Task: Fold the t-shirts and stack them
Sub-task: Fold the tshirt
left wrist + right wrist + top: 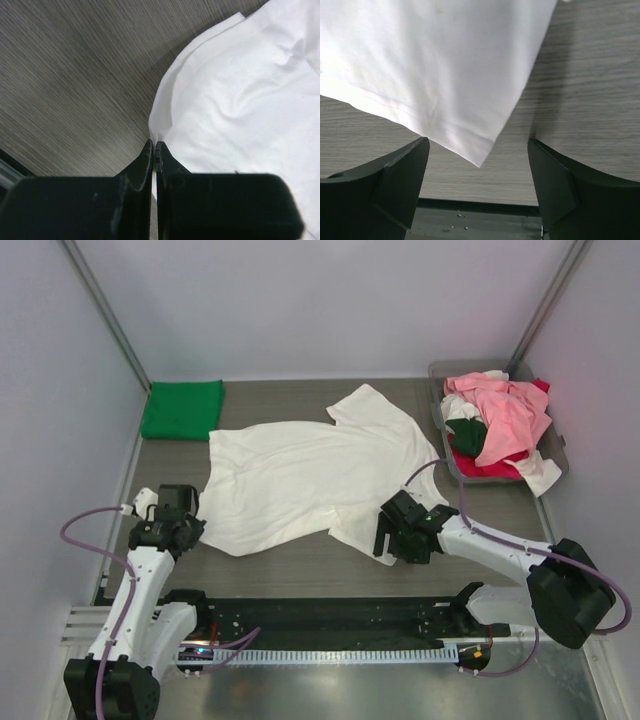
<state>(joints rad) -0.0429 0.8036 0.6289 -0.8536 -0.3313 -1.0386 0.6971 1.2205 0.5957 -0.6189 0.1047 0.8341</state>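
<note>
A large white t-shirt (300,475) lies spread flat in the middle of the table. My left gripper (192,526) is at its near left corner, and in the left wrist view the gripper (154,143) is shut with the shirt's (240,100) edge pinched at the tips. My right gripper (384,532) is open at the near sleeve. In the right wrist view the gripper (477,150) stands with its fingers either side of the sleeve's (435,60) corner, not touching it. A bright green t-shirt (183,408) lies folded at the back left.
A grey tray (441,430) at the back right holds a heap of pink (505,410), red, white and dark green t-shirts. A black rail (330,615) runs along the near table edge. White walls close in the left, back and right sides.
</note>
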